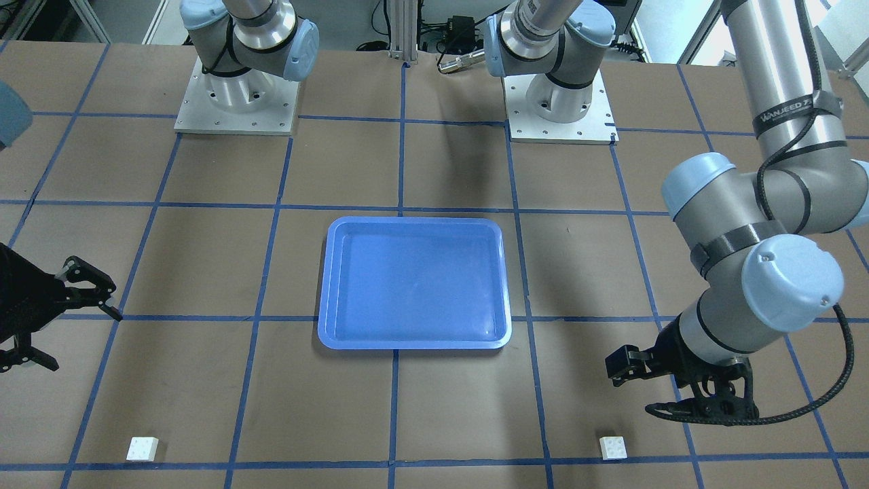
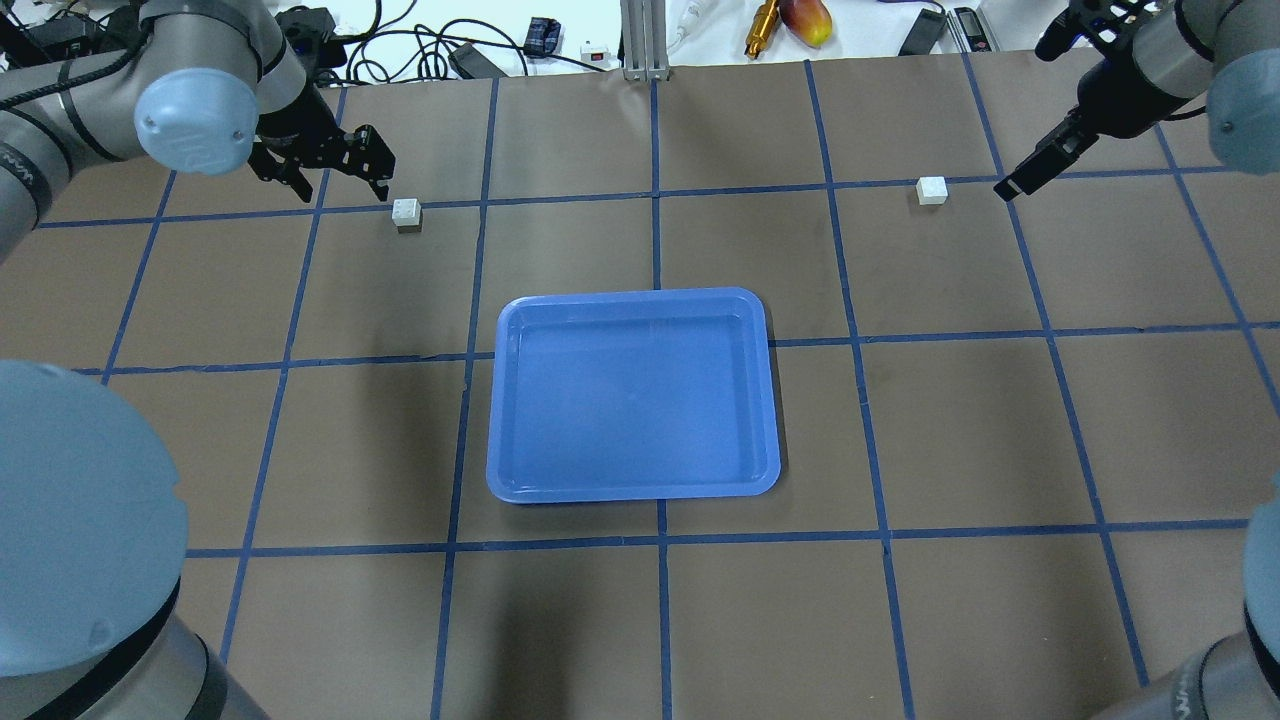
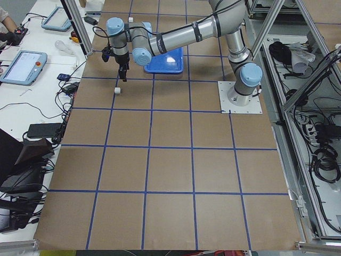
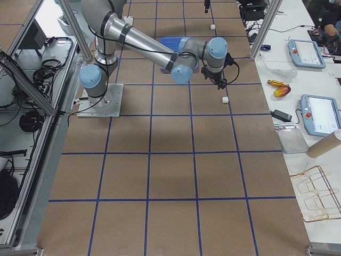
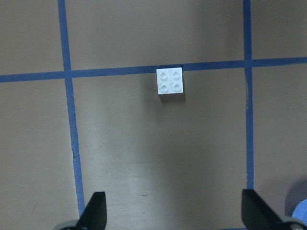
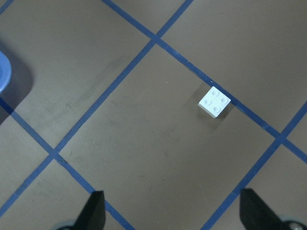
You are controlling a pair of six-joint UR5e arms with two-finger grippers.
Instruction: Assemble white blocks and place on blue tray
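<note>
Two white blocks lie apart on the brown table, far from the robot. One is on my left side and shows in the left wrist view. The other is on my right side and shows in the right wrist view. The blue tray sits empty at the table's middle. My left gripper is open and empty, hovering just short of the left block. My right gripper is open and empty, above and to the side of the right block.
Blue tape lines divide the table into a grid. The two arm bases stand at the robot's edge. Cables, a charger and a fruit-like object lie beyond the far edge. Operator tables with tablets flank that side.
</note>
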